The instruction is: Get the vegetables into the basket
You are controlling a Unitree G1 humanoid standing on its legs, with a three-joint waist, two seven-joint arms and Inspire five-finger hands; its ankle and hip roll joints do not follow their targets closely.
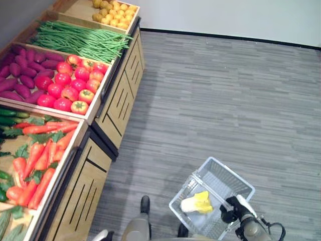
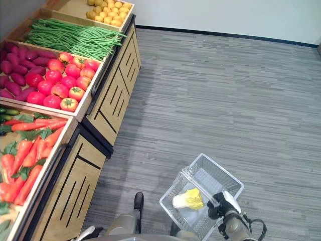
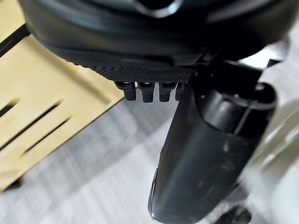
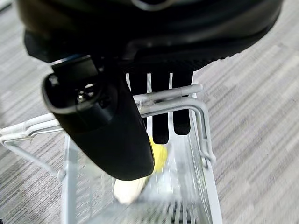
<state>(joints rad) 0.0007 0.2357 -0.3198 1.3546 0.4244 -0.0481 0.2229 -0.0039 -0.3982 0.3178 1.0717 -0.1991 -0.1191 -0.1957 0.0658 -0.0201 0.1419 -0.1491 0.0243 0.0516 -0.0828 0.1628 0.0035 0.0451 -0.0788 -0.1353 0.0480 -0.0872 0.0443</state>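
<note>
Basket (image 1: 213,198) is carried by right hand (image 1: 231,208), fingers curled round its handle (image 4: 168,95). Yellow-white cabbage (image 1: 198,203) lies inside, just below the hand. Left hand (image 3: 149,88): fingers open, nothing held.

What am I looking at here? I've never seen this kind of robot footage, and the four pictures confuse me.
Two pictures come from cameras on a humanoid robot's head, looking down. Two come from its wrists.

Beside it is a wooden produce stand with carrots, tomatoes, green beans and purple sweet potatoes.

The right hand curls its fingers around the handles of a white wire basket, which holds a pale yellow cabbage. The left hand hangs near the stand with nothing in it.
</note>
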